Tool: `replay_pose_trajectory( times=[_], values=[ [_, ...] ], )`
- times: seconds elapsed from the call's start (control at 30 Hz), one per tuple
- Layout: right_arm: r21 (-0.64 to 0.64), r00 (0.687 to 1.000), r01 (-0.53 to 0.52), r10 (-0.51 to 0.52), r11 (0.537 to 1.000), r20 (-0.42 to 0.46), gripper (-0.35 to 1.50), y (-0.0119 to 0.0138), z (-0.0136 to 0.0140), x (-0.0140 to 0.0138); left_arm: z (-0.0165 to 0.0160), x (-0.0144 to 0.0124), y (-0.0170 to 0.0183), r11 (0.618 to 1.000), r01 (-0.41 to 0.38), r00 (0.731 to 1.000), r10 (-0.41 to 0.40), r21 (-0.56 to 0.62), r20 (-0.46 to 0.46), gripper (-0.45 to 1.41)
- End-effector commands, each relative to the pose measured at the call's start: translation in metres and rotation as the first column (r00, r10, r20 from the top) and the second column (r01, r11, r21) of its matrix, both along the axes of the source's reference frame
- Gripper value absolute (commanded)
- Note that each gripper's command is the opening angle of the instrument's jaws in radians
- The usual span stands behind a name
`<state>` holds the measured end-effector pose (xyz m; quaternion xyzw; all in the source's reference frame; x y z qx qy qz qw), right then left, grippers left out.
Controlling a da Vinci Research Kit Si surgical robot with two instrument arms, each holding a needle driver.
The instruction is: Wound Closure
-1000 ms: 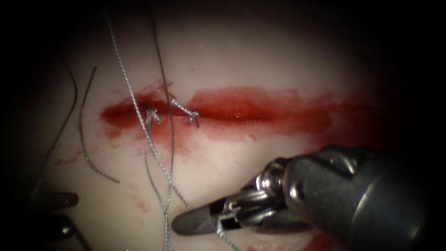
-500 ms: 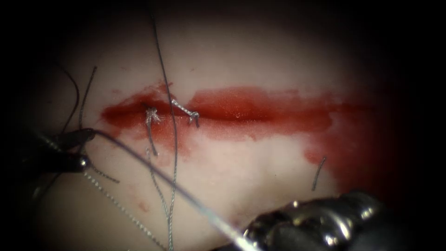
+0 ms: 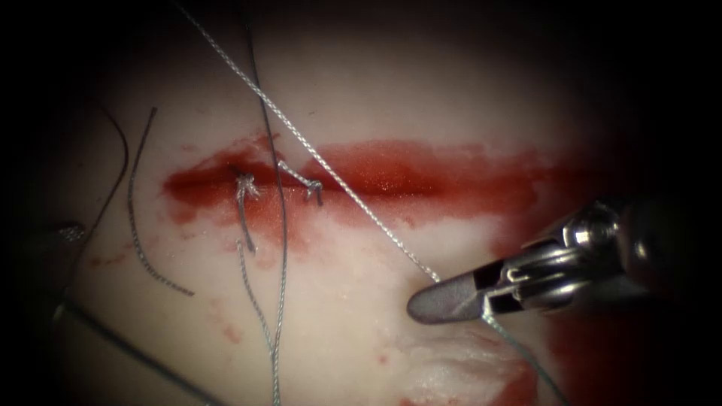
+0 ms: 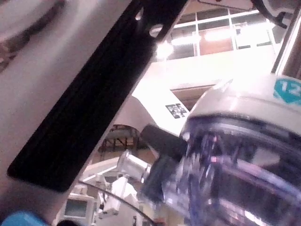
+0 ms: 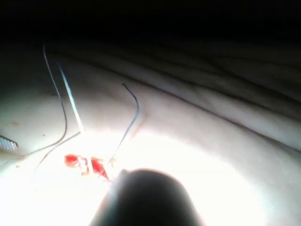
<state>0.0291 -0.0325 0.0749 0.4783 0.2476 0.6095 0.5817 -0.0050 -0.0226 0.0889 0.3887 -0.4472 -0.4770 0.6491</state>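
Right tool (image 3: 451,295) clamps the thread (image 3: 331,171), taut across the cut (image 3: 391,180) (two knots in): tightening; needs steady tension.

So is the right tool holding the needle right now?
No, the right tool has its jaws shut on the thread, which runs taut up across the cut.

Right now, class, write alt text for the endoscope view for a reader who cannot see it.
The right arm's pincer, coming in from the right below the cut, is shut on a taut thread that runs up and to the left across the red-stained tissue. Two knotted stitches sit at the cut's left end, with loose cut ends of thread lying nearby.
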Motion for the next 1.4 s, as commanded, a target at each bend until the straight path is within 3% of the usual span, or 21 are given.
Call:
replay_pose_trajectory(
  times=[0.03,0.13,0.2,0.23,0.27,0.3,0.33,0.37,0.4,0.43,0.47,0.5,0.53,0.57,0.63,0.73,0.77,0.8,0.93,1.13,1.4],
  values=[
    [0.001,1.000,-0.004,0.004,1.000,0.001,-0.35,0.0012,0.0003,0.0004,0.0002,0.0005,0.0017,0.999,0.034,0.999,-0.034,0.012,-0.013,1.23],
    [0.006,1.000,-0.004,0.004,1.000,0.001,-0.35,0.0009,0.0002,0.0005,0.0024,0.0045,0.0029,0.992,0.118,0.992,-0.115,0.050,-0.048,1.18],
    [0.006,1.000,-0.004,0.004,1.000,0.002,-0.35,0.0008,0.0001,0.0006,0.0035,0.0071,0.0032,0.997,0.073,0.986,-0.077,-0.027,-0.150,1.18],
    [0.006,1.000,-0.005,0.005,1.000,0.002,-0.35,0.0008,0.0001,0.0006,0.0039,0.0092,0.0029,0.987,-0.094,0.948,0.047,-0.133,-0.316,1.37],
    [0.006,1.000,-0.005,0.005,1.000,0.002,-0.35,0.0009,0.0001,0.0006,0.0032,0.0116,0.0023,0.985,-0.170,0.869,0.140,-0.020,-0.474,1.33],
    [0.001,1.000,-0.003,0.003,1.000,0.001,-0.35,0.0009,0.0001,0.0006,0.0027,0.0125,0.0022,0.985,-0.168,0.863,0.171,0.050,-0.475,1.33],
    [0.001,1.000,-0.003,0.003,1.000,0.001,-0.35,0.0009,0.0001,0.0006,0.0016,0.0135,0.0022,0.980,-0.153,0.885,0.195,0.132,-0.423,1.32],
    [0.000,1.000,-0.003,0.003,1.000,0.001,-0.35,0.0009,0.0002,0.0006,-0.0006,0.0144,0.0027,0.951,-0.065,0.956,0.147,0.304,-0.255,1.18],
    [0.000,1.000,-0.003,0.003,1.000,0.001,-0.35,0.0008,0.0002,0.0006,-0.0018,0.0146,0.0033,0.928,-0.038,0.983,0.103,0.372,-0.155,1.13],
    [-0.002,1.000,-0.003,0.003,1.000,0.001,-0.35,0.0008,0.0003,0.0007,-0.0044,0.0143,0.0056,0.912,0.022,0.996,-0.054,0.410,0.067,1.05],
    [-0.003,1.000,-0.003,0.003,1.000,0.001,-0.35,0.0007,0.0003,0.0007,-0.0053,0.0139,0.0068,0.903,0.083,0.975,-0.162,0.422,0.155,1.05],
    [-0.003,1.000,-0.003,0.003,1.000,0.002,-0.35,0.0007,0.0004,0.0007,-0.0062,0.0133,0.0082,0.880,0.178,0.919,-0.308,0.440,0.245,0.85],
    [-0.004,1.000,-0.004,0.004,1.000,0.002,-0.35,0.0006,0.0004,0.0008,-0.0068,0.0121,0.0096,0.866,0.368,0.807,-0.478,0.338,0.347,0.69],
    [-0.004,1.000,-0.004,0.004,1.000,0.002,-0.35,0.0006,0.0004,0.0009,-0.0068,0.0111,0.0100,0.841,0.507,0.756,-0.538,0.186,0.372,0.80],
    [-0.004,1.000,-0.006,0.006,1.000,0.003,-0.35,0.0007,0.0004,0.0010,-0.0062,0.0096,0.0100,0.785,0.617,0.737,-0.599,0.051,0.312,0.81],
    [-0.008,1.000,0.006,-0.006,1.000,-0.001,-0.35,0.0004,0.0003,0.0017,-0.0016,0.0044,0.0076,0.858,0.512,0.859,-0.512,0.043,-0.013,0.90],
    [-0.006,1.000,0.011,-0.011,1.000,0.001,-0.35,0.0002,0.0002,0.0020,-0.0006,0.0034,0.0074,0.859,0.506,0.862,-0.501,0.081,-0.071,0.98],
    [0.000,1.000,0.021,-0.021,1.000,-0.002,-0.35,-0.0001,0.0000,0.0024,0.0019,0.0009,0.0072,0.841,0.525,0.848,-0.506,0.128,-0.156,1.13],
    [0.003,0.999,0.040,-0.040,0.999,-0.012,-0.35,-0.0007,-0.0004,0.0031,0.0056,-0.0036,0.0085,0.828,0.549,0.833,-0.533,0.113,-0.147,1.23],
    [0.016,0.995,0.092,-0.092,0.996,-0.031,-0.35,-0.0021,-0.0009,0.0036,0.0089,-0.0104,0.0129,0.800,0.597,0.799,-0.588,0.052,-0.125,1.15],
    [0.017,0.995,0.094,-0.093,0.995,-0.032,-0.35,-0.0021,-0.0010,0.0036,0.0098,-0.0110,0.0143,0.803,0.596,0.797,-0.589,0.009,-0.131,1.06]
  ],
)
